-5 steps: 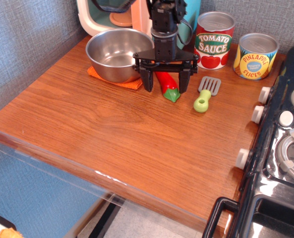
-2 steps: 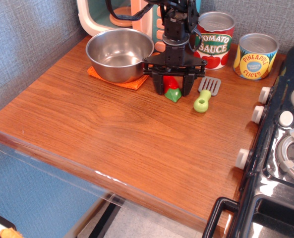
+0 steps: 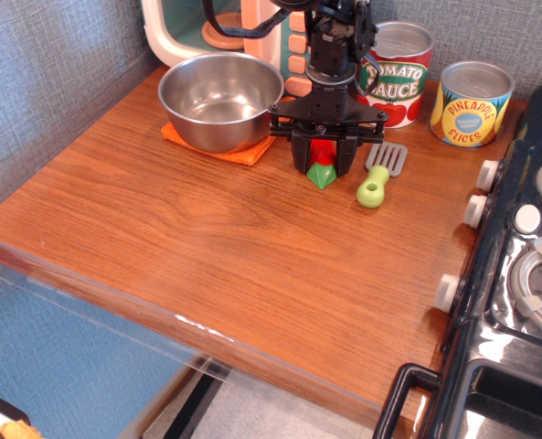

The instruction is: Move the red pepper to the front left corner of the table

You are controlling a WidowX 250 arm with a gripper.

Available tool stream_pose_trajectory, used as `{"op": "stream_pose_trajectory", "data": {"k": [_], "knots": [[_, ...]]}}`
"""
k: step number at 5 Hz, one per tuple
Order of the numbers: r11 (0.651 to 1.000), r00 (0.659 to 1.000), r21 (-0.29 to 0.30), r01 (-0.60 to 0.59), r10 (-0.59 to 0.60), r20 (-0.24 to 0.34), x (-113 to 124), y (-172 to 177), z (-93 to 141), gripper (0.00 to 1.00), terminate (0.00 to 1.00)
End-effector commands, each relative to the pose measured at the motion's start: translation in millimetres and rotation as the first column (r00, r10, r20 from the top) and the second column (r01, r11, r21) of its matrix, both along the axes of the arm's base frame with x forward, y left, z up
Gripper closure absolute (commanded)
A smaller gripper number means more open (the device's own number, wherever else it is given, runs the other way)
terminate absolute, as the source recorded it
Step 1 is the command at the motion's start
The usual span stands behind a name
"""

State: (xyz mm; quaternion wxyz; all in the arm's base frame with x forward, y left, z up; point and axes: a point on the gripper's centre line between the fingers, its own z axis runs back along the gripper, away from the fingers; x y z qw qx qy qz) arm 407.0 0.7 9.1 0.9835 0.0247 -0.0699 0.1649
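The red pepper lies at the back middle of the brown wood table, its green stem cap pointing toward the front. My black gripper stands straight over it with both fingers closed against the pepper's sides. Only a strip of red and the green cap show between the fingers. The pepper still looks to rest on the table. The front left corner of the table is at the left edge of the view.
A steel bowl on an orange cloth sits just left of the gripper. A green-handled spatula lies just right. Tomato sauce can and pineapple can stand behind. A black toy stove fills the right side.
The gripper moved slightly right and lowered over the pepper, and its fingers closed from wide open to tight against the pepper's sides.
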Motion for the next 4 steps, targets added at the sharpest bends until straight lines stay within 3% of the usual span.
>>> {"op": "stream_pose_trajectory", "data": {"k": [1, 2, 3, 4], "knots": [[0.985, 0.968, -0.060, 0.160, -0.145, 0.205, 14, 6, 88, 1.00, 0.00], [0.969, 0.945, -0.111, 0.221, -0.184, 0.269, 1, 17, 111, 1.00, 0.00], [0.942, 0.920, -0.127, 0.309, -0.263, 0.290, -31, 44, 129, 1.00, 0.00], [0.936, 0.915, -0.026, 0.352, -0.338, 0.219, -67, 82, 134, 1.00, 0.00]]}}
